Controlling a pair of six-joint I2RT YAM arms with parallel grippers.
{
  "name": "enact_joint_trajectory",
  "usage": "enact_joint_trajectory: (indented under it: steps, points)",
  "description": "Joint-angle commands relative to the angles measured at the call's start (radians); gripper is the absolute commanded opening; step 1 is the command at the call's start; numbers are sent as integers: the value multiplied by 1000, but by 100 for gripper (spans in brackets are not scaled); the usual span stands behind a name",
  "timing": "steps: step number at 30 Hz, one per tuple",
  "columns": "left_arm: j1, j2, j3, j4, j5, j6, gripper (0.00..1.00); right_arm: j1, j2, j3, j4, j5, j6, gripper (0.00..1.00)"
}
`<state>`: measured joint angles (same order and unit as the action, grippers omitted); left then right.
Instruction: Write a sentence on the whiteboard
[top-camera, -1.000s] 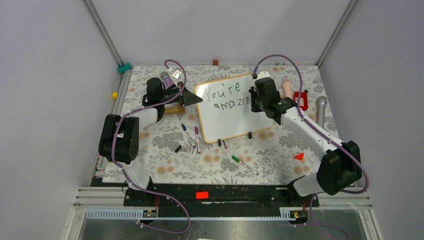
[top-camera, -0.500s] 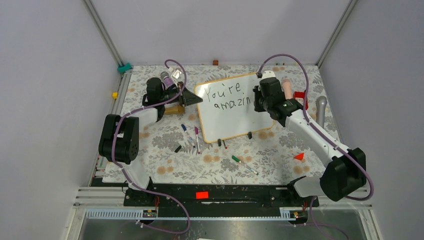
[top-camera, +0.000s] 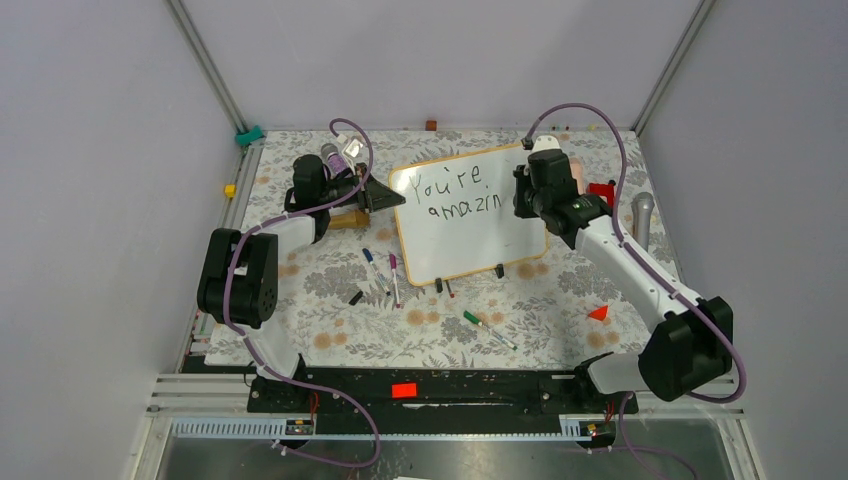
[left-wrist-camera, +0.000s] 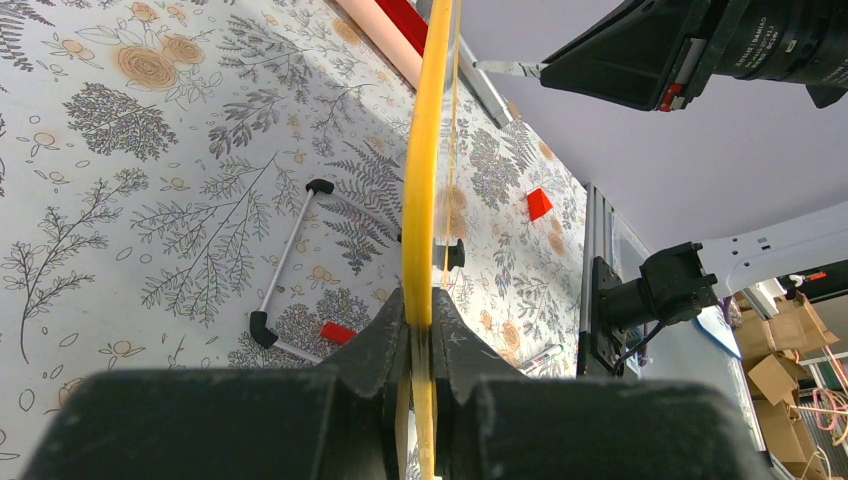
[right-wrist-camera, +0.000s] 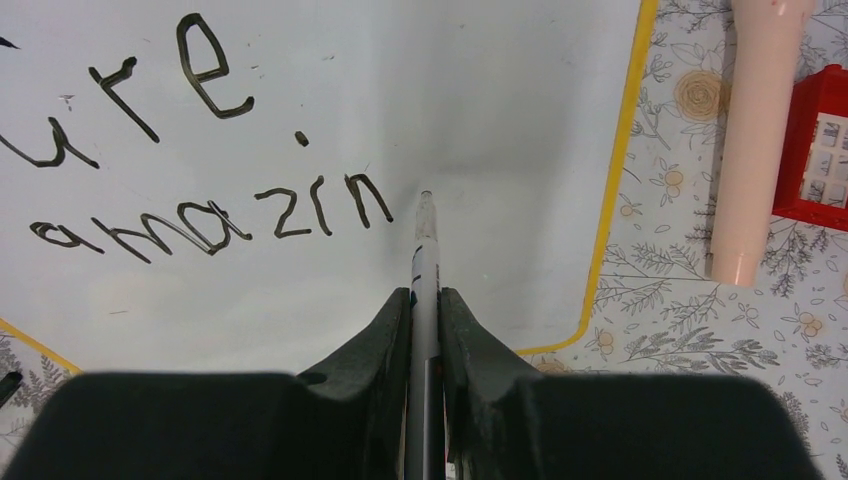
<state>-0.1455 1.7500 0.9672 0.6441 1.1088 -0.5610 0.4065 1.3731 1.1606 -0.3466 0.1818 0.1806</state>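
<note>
The whiteboard (top-camera: 470, 230) stands tilted on the table, white with a yellow-orange frame. The sentence (top-camera: 455, 195) reads "You're" above "amazin"; it also shows in the right wrist view (right-wrist-camera: 215, 225). My left gripper (top-camera: 378, 195) is shut on the whiteboard's left edge, seen edge-on as a yellow strip (left-wrist-camera: 425, 180) between the fingers (left-wrist-camera: 385, 335). My right gripper (top-camera: 522, 195) is shut on a marker (right-wrist-camera: 425, 270), whose tip sits just right of the "n", at or just off the board surface. The whiteboard also shows in the right wrist view (right-wrist-camera: 500, 120).
Loose markers lie in front of the board: blue (top-camera: 375, 268), pink (top-camera: 394, 278), green (top-camera: 488, 328). A peach cylinder (right-wrist-camera: 755, 130) and a red block (right-wrist-camera: 820, 140) lie right of the board. A grey microphone (top-camera: 641, 222) and a small red piece (top-camera: 598, 313) lie farther right.
My right gripper has moved right and slightly back along the board with the marker. The left gripper and board have not moved.
</note>
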Motion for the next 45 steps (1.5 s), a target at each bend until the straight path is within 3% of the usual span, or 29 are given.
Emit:
enact_joint_trajectory:
  steps: [1, 24, 36, 45]
  points:
    - [-5, 0, 31, 42, 39, 56, 0, -9, 10, 51, 30, -41, 11, 0]
    - [-5, -4, 25, 43, 44, 61, 0, -11, 85, 101, 30, -56, 5, 0]
    - [-5, -5, 27, 41, 42, 62, 0, -11, 66, 44, 34, -124, 13, 0]
    - [-6, -4, 28, 37, 42, 62, 0, -12, 40, 0, 14, -93, 8, 0]
